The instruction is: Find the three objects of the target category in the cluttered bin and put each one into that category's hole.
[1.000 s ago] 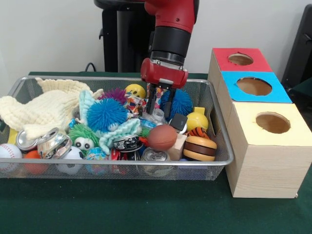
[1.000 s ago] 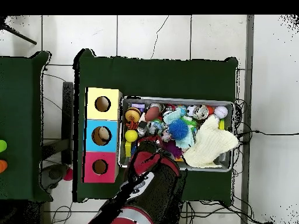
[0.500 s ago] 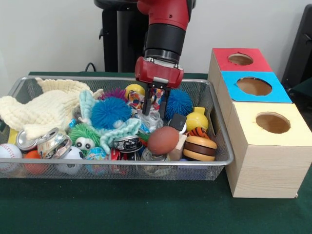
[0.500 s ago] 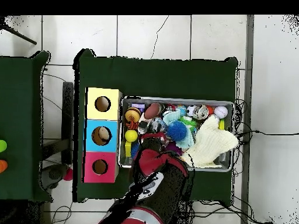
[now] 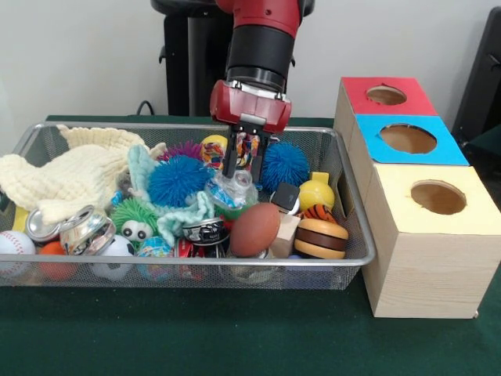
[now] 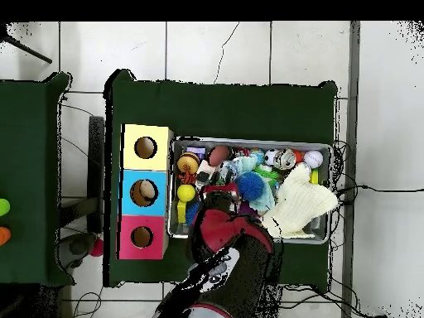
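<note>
My gripper (image 5: 245, 172) hangs over the middle of the wire mesh bin (image 5: 196, 265), a little above the clutter. Its fingers (image 5: 229, 166) are closed on a crushed clear plastic bottle with a blue label, whose lower end (image 5: 228, 188) is still in the pile. In the overhead view the red arm (image 6: 225, 240) covers the gripper and the bin's near half. Three boxes with round holes stand beside the bin: red (image 5: 387, 95), blue (image 5: 407, 139) and yellow (image 5: 437, 197). The blue hole (image 6: 145, 192) shows a tan object inside.
The bin holds two blue spiky balls (image 5: 178, 180) (image 5: 283, 164), a brown football (image 5: 254, 229), a yellow ball (image 5: 316, 194), a toy hamburger, crushed cans (image 5: 82, 229), a cream knit cloth (image 5: 70, 176), a baseball (image 5: 14, 243) and more.
My gripper has risen and drifted left in the front view, with the bottle still in the pile. The brown football has settled lower and tilted.
</note>
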`<action>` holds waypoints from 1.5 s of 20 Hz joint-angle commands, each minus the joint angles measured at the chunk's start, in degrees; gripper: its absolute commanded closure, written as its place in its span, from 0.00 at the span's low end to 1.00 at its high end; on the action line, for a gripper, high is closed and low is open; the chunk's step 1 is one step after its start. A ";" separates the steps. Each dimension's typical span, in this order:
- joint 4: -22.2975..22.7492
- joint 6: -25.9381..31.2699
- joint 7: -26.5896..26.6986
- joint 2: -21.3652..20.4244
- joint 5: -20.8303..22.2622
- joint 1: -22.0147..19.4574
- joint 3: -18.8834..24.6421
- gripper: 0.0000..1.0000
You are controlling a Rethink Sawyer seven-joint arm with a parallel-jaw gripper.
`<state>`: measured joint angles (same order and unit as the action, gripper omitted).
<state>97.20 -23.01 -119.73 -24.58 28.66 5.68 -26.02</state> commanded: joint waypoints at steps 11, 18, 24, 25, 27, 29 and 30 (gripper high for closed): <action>0.21 14.09 -4.79 -8.26 0.88 -6.61 13.57 1.00; 3.30 19.40 -4.63 -11.77 0.47 -11.72 20.65 1.00; 5.99 25.45 -3.72 -15.03 -1.79 -16.28 26.85 1.00; 6.29 26.33 -3.62 -15.46 -2.17 -17.01 27.81 1.00; 7.22 28.36 -3.53 -16.51 -3.29 -19.87 30.84 1.00; 8.84 31.09 -2.40 -18.95 -4.38 -23.03 34.37 1.00; 9.49 31.90 -1.67 -19.93 -4.50 -23.91 35.46 1.00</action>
<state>100.86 -0.99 -119.73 -40.42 27.02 -13.63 -2.71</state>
